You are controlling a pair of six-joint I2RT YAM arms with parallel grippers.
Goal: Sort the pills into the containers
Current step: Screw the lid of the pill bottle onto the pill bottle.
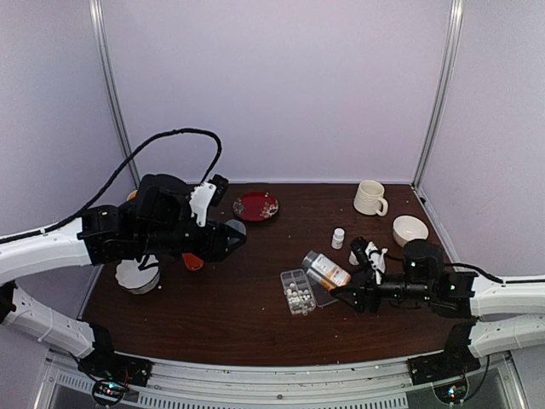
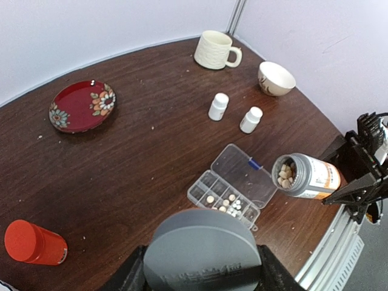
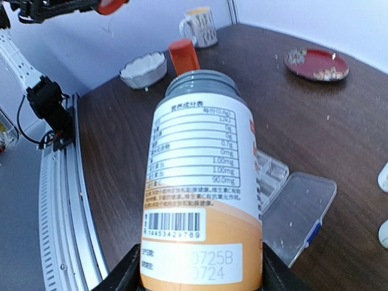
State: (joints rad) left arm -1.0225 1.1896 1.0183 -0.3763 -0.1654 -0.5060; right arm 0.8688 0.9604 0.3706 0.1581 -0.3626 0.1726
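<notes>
I see my right claw [image 3: 200, 270] pinching the tipped open bottle [image 3: 203, 176] by the organizer box [image 2: 242, 174], near the table's [image 1: 213, 324] front edge, pills [image 2: 225, 204] in its cells [image 2: 212, 185], left claw [image 2: 203, 276] pinching the grey cap [image 2: 203, 245]

The bottle [image 3: 203, 182] is showing "0725B" and "0724" on its label, with "90.0mg" and "1.00mg" higher up

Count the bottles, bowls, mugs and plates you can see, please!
Bottles: 4 (two small white plastic bottles, red plastic bottle, open orange-labelled pill bottle)
Bowls: 2 (cream round bowl, white scalloped bowl)
Mugs: 2 (cream ribbed mug, white patterned mug)
Plates: 1 (red flowered plate)
Total: 9
</notes>
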